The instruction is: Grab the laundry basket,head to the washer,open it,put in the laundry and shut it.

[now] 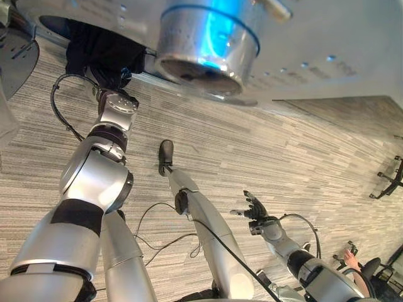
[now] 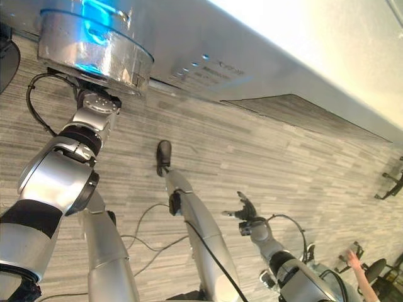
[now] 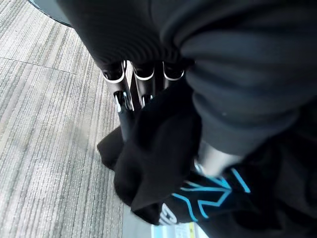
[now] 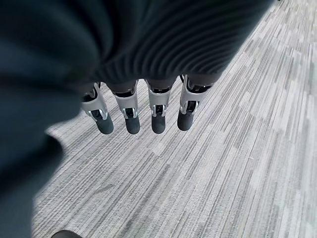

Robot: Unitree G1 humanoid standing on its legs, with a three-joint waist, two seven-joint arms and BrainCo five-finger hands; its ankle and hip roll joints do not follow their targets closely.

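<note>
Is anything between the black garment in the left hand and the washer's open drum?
Nothing visible stands in the way. The left hand has its fingers curled into the black garment, and in the left eye view that garment hangs right beside the rim of the washer drum. The right hand hangs over bare carpet.

Far side of view: white metal washer (image 1: pixel 327 38), running left to right. Silver cylindrical control knob (image 1: pixel 208 44) juts from its front, left of centre.

Just left of control knob: black cloth garment with blue print (image 1: pixel 94 50), against washer front, bunched over left hand (image 3: pixel 143 79) at the end of the raised arm.

Grey striped carpet floor (image 1: pixel 283 145) lies before the washer, out to the near edge.

Right hand (image 1: pixel 255 211) near right, fingers spread above carpet, well apart from washer and garment.

Near right corner: a person's hand (image 1: pixel 349 257), beside a black office chair (image 1: pixel 373 267). Black chair base (image 1: pixel 390 179) at right edge, behind these.
</note>
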